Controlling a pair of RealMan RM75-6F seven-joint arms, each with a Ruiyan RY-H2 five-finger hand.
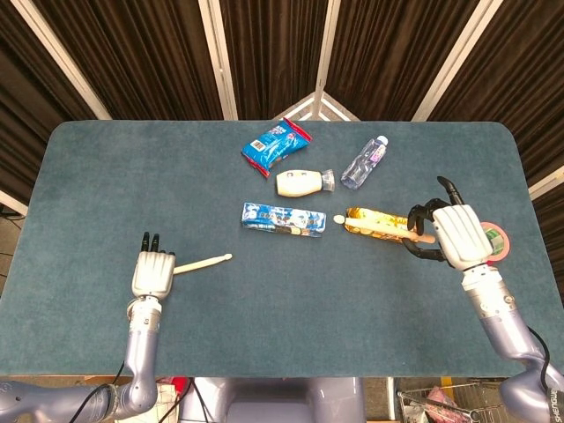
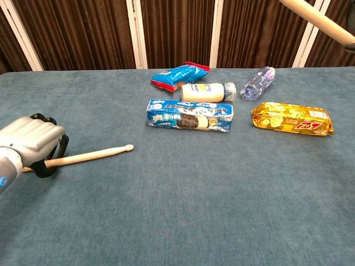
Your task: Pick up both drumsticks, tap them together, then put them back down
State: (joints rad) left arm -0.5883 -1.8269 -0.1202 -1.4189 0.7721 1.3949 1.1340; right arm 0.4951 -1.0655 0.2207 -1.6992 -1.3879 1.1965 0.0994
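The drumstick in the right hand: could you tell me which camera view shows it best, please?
The head view: there the right hand grips the right drumstick, and its shaft and rounded tip show above the gold snack pack. The chest view catches only a stretch of the shaft crossing the top right corner, with the hand almost wholly out of frame.

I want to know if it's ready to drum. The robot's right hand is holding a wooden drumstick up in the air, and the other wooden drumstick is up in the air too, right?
Not quite. The right hand does hold a wooden drumstick aloft, but the other wooden drumstick lies on the blue table with the left hand at its butt end, as the chest view shows.
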